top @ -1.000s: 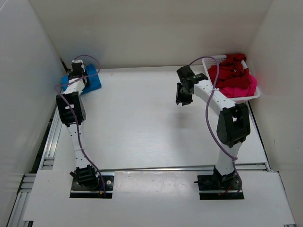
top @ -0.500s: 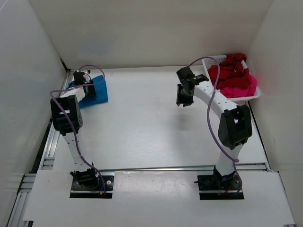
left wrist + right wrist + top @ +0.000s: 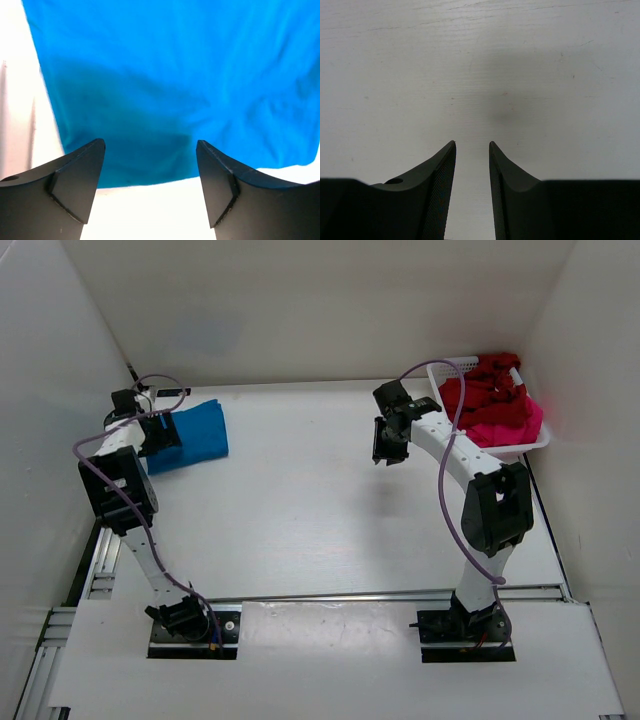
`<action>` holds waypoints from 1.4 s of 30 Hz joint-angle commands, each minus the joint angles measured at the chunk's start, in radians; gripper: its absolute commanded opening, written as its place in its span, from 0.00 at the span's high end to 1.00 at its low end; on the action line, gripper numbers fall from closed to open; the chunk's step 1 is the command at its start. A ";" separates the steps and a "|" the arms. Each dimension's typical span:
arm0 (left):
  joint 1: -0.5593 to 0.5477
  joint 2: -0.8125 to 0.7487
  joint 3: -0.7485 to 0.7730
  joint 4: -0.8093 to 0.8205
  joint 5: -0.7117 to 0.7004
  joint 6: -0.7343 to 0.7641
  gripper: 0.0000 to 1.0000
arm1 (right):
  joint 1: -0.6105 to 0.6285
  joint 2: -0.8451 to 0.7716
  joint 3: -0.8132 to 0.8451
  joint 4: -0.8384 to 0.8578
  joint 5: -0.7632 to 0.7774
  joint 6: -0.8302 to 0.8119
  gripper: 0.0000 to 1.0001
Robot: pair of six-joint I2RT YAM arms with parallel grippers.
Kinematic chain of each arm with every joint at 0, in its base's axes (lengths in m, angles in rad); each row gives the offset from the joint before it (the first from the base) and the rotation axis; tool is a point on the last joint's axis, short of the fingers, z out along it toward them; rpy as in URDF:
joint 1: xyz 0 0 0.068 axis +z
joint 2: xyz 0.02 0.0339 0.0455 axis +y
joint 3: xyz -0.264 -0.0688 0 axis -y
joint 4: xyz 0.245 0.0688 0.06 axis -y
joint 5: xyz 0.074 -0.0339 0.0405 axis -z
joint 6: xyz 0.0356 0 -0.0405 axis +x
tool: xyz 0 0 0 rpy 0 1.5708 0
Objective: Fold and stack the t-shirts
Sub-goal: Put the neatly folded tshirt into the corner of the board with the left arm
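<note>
Blue t-shirt (image 3: 190, 435) cloth is seen folded into a rough rectangle, laid flat on the table (image 3: 300, 510) just ahead of the left gripper (image 3: 150, 145). That gripper's dark, wedge-shaped fingers (image 3: 75, 190) are spread wide with nothing between them. In the left wrist view the shirt is cut off at the top and right edges, so its full outline cannot be made out there. Soft creases are shown across the matte fabric. The dark red t-shirt (image 3: 478, 390) and pink t-shirt (image 3: 508, 425) are heaped, crumpled, in a white mesh basket (image 3: 537, 443) to the right of the right gripper (image 3: 471, 145). How they overlap cannot be told. The right gripper's finely ribbed fingers (image 3: 435, 190) are held narrowly apart over bare, faintly scratched table, and nothing is gripped.
</note>
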 commanded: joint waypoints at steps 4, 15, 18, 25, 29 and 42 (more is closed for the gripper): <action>0.012 0.106 0.130 -0.152 0.144 0.000 0.20 | 0.009 -0.021 0.018 0.001 -0.004 0.000 0.62; -0.010 0.289 0.303 -0.175 -0.180 0.000 0.22 | 0.009 0.009 0.039 0.001 -0.004 0.000 0.62; -0.010 0.382 0.432 -0.175 -0.227 0.000 0.22 | 0.009 0.020 0.058 0.001 -0.013 0.000 0.62; -0.039 0.487 0.602 -0.175 -0.261 0.000 0.20 | 0.009 0.058 0.104 -0.027 -0.013 0.000 0.61; -0.057 0.539 0.670 -0.165 -0.286 0.000 0.17 | 0.009 0.068 0.113 -0.036 -0.004 0.000 0.61; -0.077 0.461 0.730 -0.124 -0.358 0.000 0.00 | 0.009 0.017 0.144 -0.045 0.027 -0.009 0.56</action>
